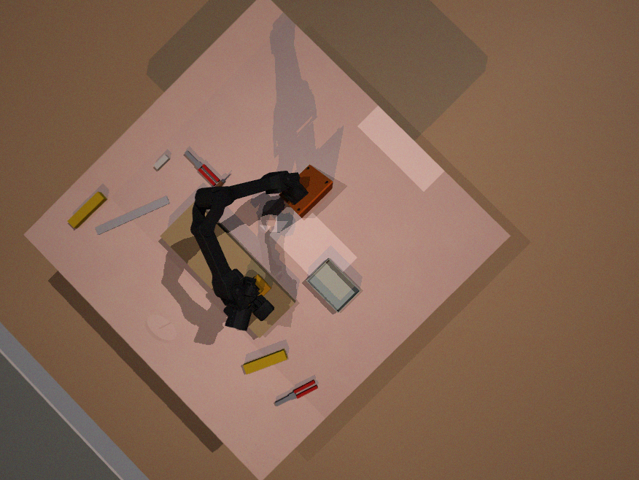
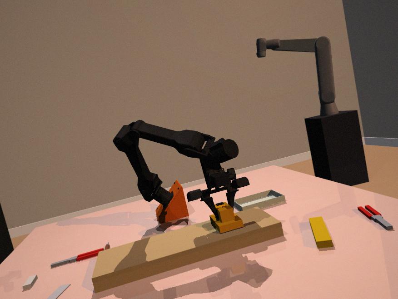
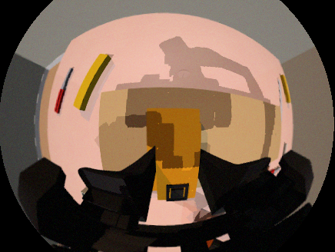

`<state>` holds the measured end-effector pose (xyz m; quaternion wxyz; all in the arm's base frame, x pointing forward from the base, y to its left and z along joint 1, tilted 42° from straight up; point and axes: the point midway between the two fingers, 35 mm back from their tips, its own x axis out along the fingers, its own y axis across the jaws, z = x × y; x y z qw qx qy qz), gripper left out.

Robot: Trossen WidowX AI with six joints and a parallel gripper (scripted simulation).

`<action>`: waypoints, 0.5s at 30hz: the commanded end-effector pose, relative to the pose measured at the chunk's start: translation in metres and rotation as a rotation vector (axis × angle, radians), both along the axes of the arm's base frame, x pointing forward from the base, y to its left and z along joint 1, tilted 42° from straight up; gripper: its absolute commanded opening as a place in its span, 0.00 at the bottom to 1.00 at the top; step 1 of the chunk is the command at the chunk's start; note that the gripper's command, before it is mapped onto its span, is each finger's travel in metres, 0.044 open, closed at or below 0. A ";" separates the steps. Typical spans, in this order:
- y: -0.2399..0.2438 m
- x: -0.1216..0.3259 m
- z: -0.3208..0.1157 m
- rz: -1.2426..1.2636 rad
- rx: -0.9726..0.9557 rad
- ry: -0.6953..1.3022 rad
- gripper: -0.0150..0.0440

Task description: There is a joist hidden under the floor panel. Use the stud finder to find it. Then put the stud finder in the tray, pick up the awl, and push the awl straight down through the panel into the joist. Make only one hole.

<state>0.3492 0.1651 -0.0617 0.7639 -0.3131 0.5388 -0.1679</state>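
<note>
The yellow-orange stud finder point(image 1: 262, 284) point(image 2: 226, 218) point(image 3: 187, 134) sits flat on the tan floor panel point(image 1: 176, 232) point(image 2: 174, 235) point(image 3: 247, 140), toward the end nearer the tray. My gripper point(image 2: 224, 212) point(image 3: 174, 148) is shut on its raised body, one finger on each side. Its small dark window point(image 2: 219, 204) point(image 3: 177, 192) shows no bright light. The grey tray point(image 1: 334, 287) point(image 2: 278, 200) is empty, beside the panel. The awl point(image 1: 221, 182) point(image 2: 106, 246) lies beyond the panel's other end, partly hidden by the arm in the top view and by the panel in the exterior view.
Red-handled pliers point(image 1: 207, 176) lie near the awl; another pair point(image 1: 306, 388) lies past a yellow bar point(image 1: 264, 361) point(image 2: 320, 230). A second yellow bar point(image 1: 87, 210), a grey strip point(image 1: 132, 215) and a white block point(image 1: 160, 162) lie beyond the awl's end. An orange block point(image 1: 318, 190) point(image 2: 178, 206) stands at the arm's base.
</note>
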 end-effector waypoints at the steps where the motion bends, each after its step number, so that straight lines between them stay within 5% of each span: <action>1: -0.008 0.001 0.006 0.000 -0.005 -0.001 0.25; 15: -0.027 0.003 0.023 0.000 -0.007 -0.001 0.25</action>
